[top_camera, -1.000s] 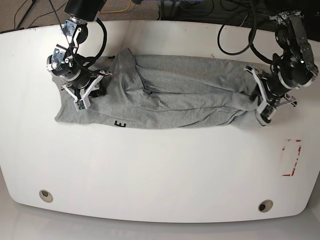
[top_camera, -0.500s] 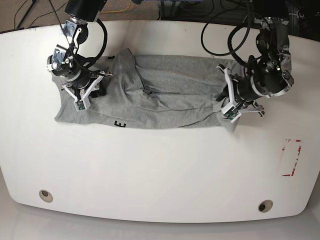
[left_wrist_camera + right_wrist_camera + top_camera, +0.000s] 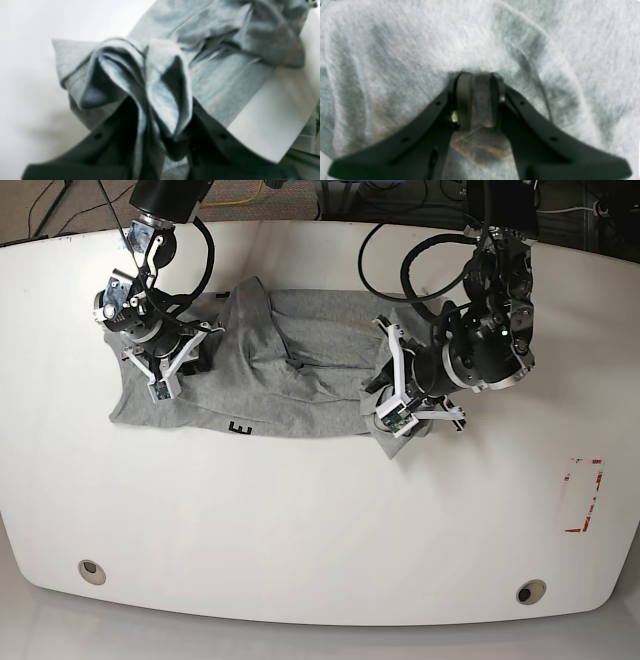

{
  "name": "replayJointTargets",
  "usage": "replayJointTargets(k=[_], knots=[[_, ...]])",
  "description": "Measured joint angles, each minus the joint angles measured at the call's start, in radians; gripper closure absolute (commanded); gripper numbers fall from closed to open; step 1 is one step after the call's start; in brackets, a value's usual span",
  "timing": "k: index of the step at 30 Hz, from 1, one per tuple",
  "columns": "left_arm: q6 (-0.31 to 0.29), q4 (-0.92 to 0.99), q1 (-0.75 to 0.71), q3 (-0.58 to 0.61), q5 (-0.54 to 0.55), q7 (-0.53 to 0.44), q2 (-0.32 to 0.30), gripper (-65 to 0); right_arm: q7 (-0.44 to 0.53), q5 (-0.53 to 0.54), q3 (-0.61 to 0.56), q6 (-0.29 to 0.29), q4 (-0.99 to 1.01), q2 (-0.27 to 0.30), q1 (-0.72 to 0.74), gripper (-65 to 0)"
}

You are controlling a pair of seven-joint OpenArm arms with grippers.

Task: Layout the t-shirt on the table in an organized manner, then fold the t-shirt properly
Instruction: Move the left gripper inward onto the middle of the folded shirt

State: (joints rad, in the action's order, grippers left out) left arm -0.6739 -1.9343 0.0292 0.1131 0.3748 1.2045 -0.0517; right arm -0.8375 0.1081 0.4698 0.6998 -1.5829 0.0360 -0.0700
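Left wrist view showed the left gripper point(image 3: 162, 140) clenched on a bunched end of the t-shirt point(image 3: 225, 65), lifted so that end could be carried over the rest as a fold. Opposite, the right gripper point(image 3: 160, 375) pinched a ridge of cloth, apparently anchoring the other end. Both arms reached in from the far edge, wrists angled down. Crumpled grey fabric lay across the table point(image 3: 300, 520).

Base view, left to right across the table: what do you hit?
Right gripper shut on the t-shirt → black letter E → left gripper shut on the t-shirt → bare table → red-lined mark.
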Motion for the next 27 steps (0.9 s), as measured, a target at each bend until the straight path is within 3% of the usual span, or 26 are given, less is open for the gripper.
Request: replayJointTargets(k=[12,21,27], knots=[[0.0,0.0,0.004,0.032,-0.024,0.0,0.016,-2.9,-0.001,0.0,0.0,0.0,0.0,0.0,0.002,-12.4],[0.004,0.0,0.004,0.029,-0.026,0.0,0.039,-23.6,-0.001,0.0,0.0,0.0,0.0,0.0,0.002,-12.4],[0.004,0.0,0.004,0.036,-0.023,0.0,0.084,-26.5,0.0,0.0,0.0,0.0,0.0,0.0,0.002,-12.4]])
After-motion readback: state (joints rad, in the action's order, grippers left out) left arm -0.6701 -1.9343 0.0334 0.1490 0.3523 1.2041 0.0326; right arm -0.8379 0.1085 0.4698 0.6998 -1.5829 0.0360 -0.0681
